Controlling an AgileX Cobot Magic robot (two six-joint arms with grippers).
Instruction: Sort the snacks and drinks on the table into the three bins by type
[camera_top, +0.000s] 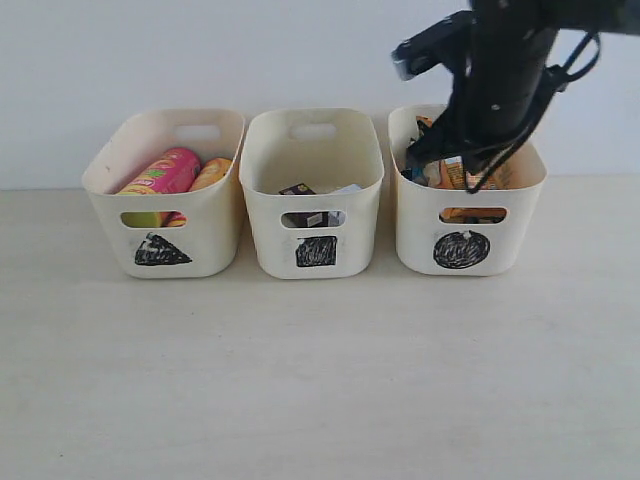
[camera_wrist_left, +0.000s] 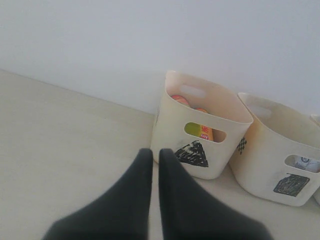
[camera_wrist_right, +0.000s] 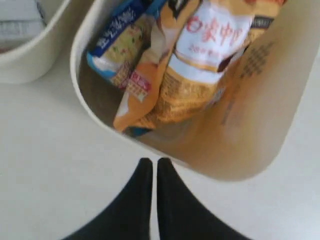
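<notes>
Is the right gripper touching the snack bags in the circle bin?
Apart. Right wrist view: right gripper fingers shut, outside the circle bin rim; snack bags inside.

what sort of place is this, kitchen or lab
Most likely a lab test bench, not a kitchen: a bare pale tabletop, a blank white wall, and three matching cream bins with hand-drawn shape marks.

Black square (camera_top: 316, 251) drawn on the front of the middle bin (camera_top: 270, 230). Bin to its left (camera_top: 205, 235): black triangle (camera_top: 161, 250). Bin to its right (camera_top: 415, 235): black circle (camera_top: 461, 249). Inside the right one, the orange snack bag (camera_wrist_right: 200, 65) has red Chinese characters on a white panel, too blurred to read. Print on the blue bag (camera_wrist_right: 120, 42) is unreadable.
</notes>
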